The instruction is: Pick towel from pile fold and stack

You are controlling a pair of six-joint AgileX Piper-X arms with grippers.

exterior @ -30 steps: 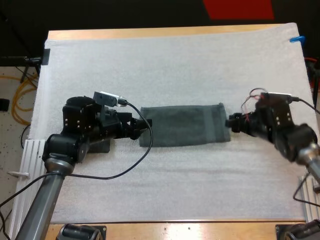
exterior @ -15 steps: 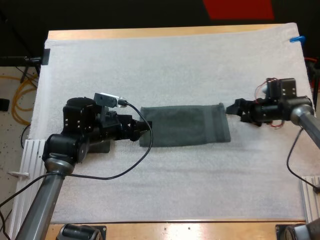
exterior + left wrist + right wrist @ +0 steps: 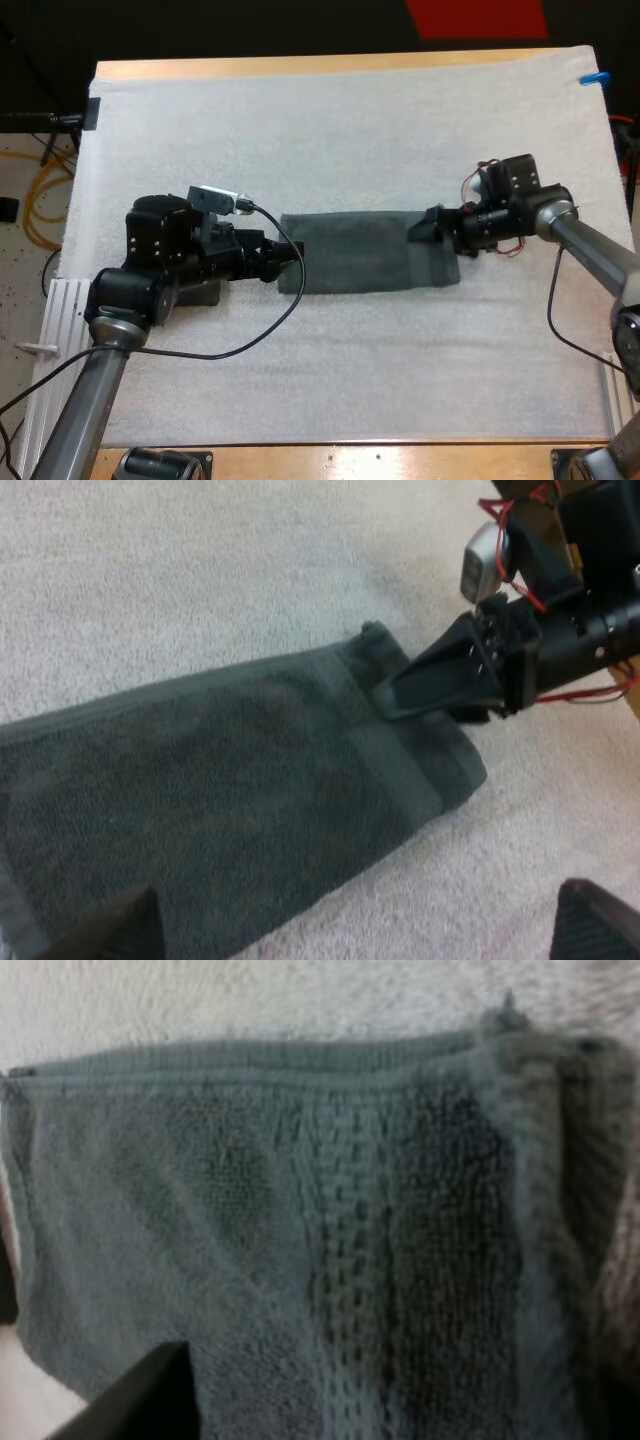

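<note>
Folded dark grey-green towel (image 3: 360, 252) flat on the white mat (image 3: 300, 130) at mid-frame, my left gripper (image 3: 289, 259) spread wide at its left end, my right gripper (image 3: 424, 228) parted over its right end

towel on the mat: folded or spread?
Folded. The towel lies flat on the mat as a long narrow strip, and doubled layers show along one long edge.
</note>
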